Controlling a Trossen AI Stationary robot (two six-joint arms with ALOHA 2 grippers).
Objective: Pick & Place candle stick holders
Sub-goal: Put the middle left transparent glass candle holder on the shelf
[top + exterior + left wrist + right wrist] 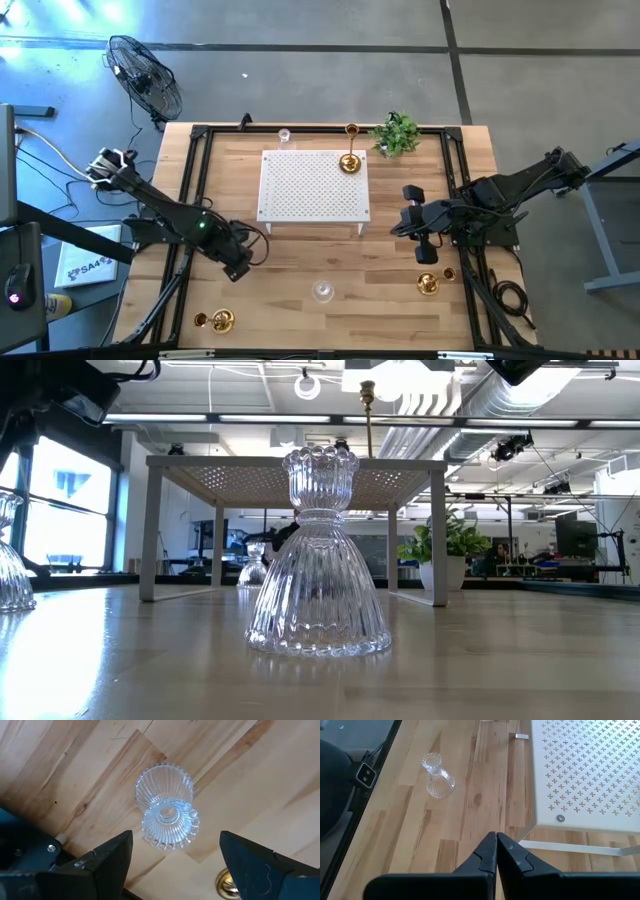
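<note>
Filling the low view closest to the lens, the clear glass holder (318, 555) is standing upright on the desk (300, 270) near its front edge, and I'm hovering the left pincer (176, 851) wide open and empty above another one to its left, so I'm judging I should be centring both fingers around the ribbed waist before closing gently. I'm keeping the right pincer (496, 851) shut and empty beside the white platform (314, 186), and I'm struggling to make out the tiny glass holder (284, 135) behind it

table (300, 260): smooth wood | candle stick holder (318, 555): ribbed clear glass | platform (312, 185): perforated white
</note>
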